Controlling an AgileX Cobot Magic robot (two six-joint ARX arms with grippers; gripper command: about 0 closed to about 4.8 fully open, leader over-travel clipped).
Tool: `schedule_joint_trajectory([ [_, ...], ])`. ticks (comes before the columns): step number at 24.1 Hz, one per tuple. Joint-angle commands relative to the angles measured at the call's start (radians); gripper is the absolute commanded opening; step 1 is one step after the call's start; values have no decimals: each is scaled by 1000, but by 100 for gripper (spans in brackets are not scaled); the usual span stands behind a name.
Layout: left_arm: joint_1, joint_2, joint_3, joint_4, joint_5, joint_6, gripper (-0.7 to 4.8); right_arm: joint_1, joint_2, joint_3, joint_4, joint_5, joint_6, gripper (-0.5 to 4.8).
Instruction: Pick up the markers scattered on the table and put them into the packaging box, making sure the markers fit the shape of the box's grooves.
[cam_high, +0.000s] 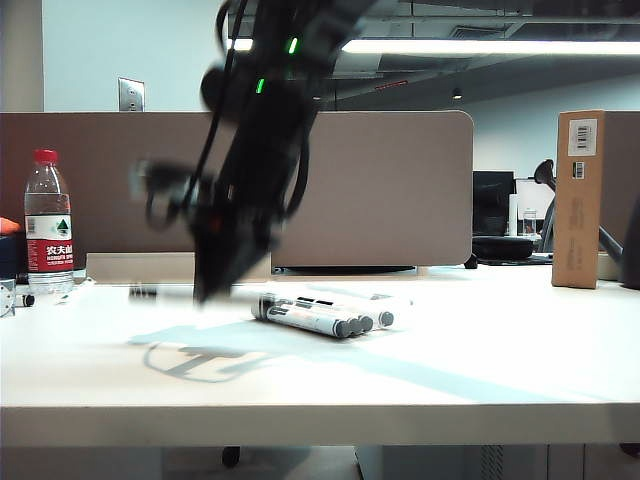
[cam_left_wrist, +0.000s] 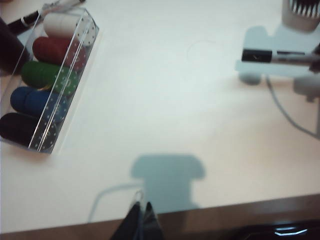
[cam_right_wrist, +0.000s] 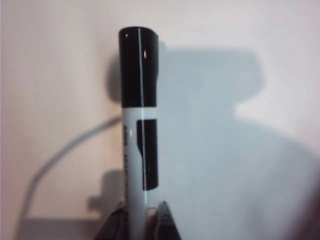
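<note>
- Bright ceiling strip light (cam_high: 480, 46) glares overhead.
- The dark arm (cam_high: 250, 150) is motion-blurred.
- Soft grey shadows fall across the white counter (cam_high: 480, 350); wrist views are slightly soft.

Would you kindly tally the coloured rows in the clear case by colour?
White row: 1
Red row: 1
Green row: 1
Blue row: 1
Black row: 1
Total: 5
Right claw grips a marker above the table; left claw hangs shut near its edge.

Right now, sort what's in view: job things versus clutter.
Job:
- marker held in the right gripper, left of the table's middle
- markers lying mid-table
- left gripper, holding nothing

Clutter:
- water bottle
- brown cardboard box
- clear case of coloured pieces
</note>
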Motion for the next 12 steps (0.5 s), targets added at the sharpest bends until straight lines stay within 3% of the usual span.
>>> schedule_joint_trajectory([
  [1,-1,-1,4,65,2,0,-5,-34,-71,15,23,-7,50,-9],
  [4,-1,0,4,124,64,21,-5,-85,-100,15,24,0,116,-9],
  [12,-1,37,3,369,364,45,-5,-253,-111,12,-37,8,211,-9],
])
